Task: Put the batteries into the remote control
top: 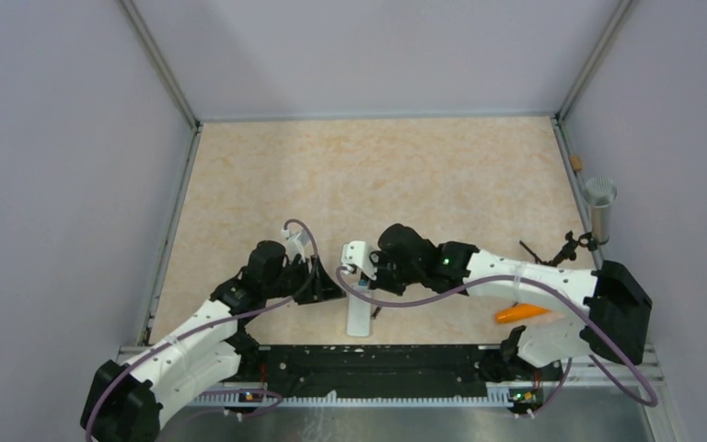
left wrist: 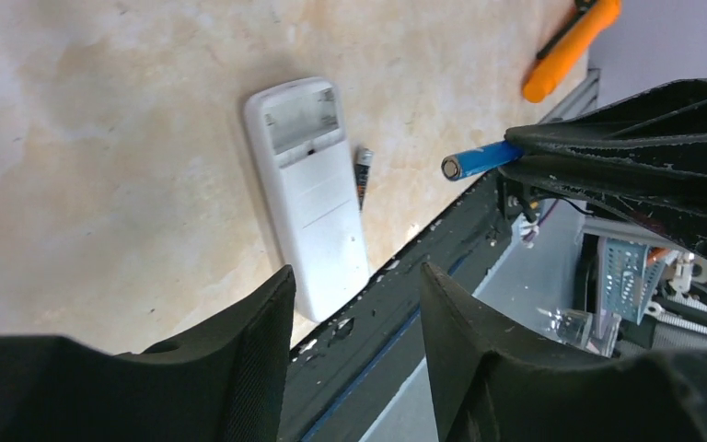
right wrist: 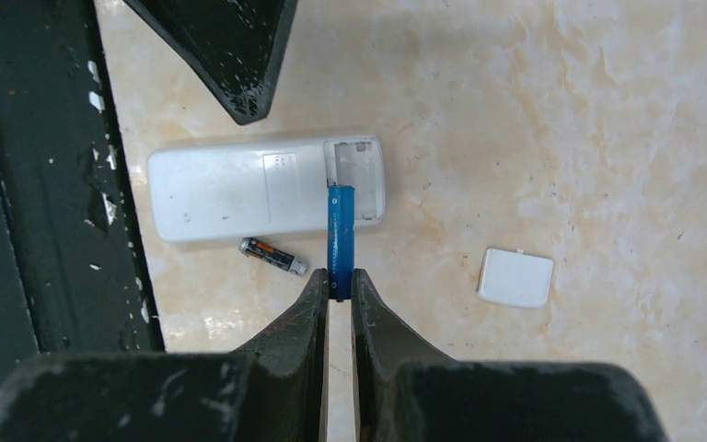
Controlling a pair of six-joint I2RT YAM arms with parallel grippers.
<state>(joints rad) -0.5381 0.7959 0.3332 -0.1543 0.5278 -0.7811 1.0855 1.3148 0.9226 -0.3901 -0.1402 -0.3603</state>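
The right gripper [right wrist: 336,284] pinches the blue battery [right wrist: 339,226] by one end, its free end over the open bay of the remote [right wrist: 230,189] (back up, short end close to the black rail [right wrist: 18,184] at 9 o'clock). The dark battery [right wrist: 273,257] lies just beside the remote at 6 o'clock, and the cover [right wrist: 514,277] lies apart at 4 o'clock. The left gripper [left wrist: 354,304] hangs spread, holding nothing.

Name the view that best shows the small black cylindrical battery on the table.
Right wrist: the small black cylindrical battery lies whole, unobstructed, beside the white rectangular remote control. Left wrist shows it smaller. Top external: too small to tell.
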